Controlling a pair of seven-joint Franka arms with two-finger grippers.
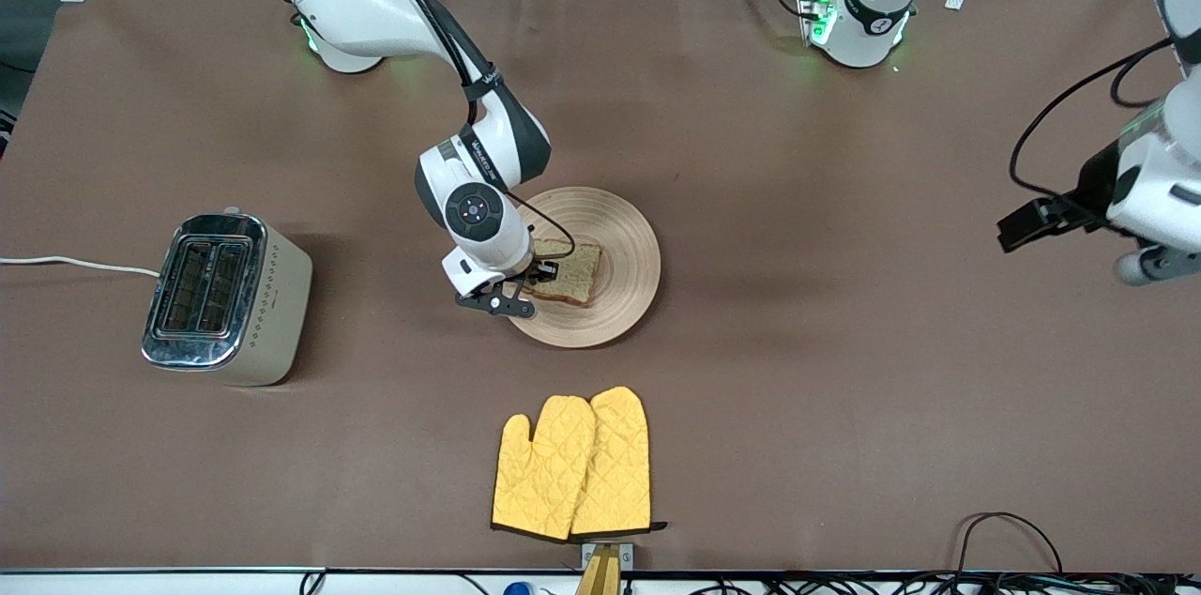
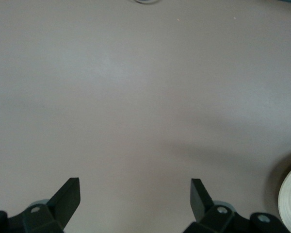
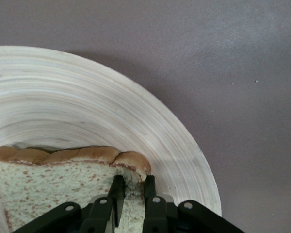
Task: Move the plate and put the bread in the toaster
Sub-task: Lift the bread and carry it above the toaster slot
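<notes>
The right gripper (image 1: 532, 280) is sitting low over the plate (image 1: 627, 238), jaws pinched onto the edge of the bread (image 1: 570, 271), which is lying on the plate mid-counter. So the grab looks done, but the lift and the trip to the toaster (image 1: 225, 297), toward the right arm's end, are still ahead. The left gripper (image 2: 135, 200) is waiting, jaws wide and empty, over bare counter (image 2: 136, 97).

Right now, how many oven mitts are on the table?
2. The yellow oven mitts lie side by side, overlapping, nearer to the front camera than the plate; a third could hide beneath them.
</notes>
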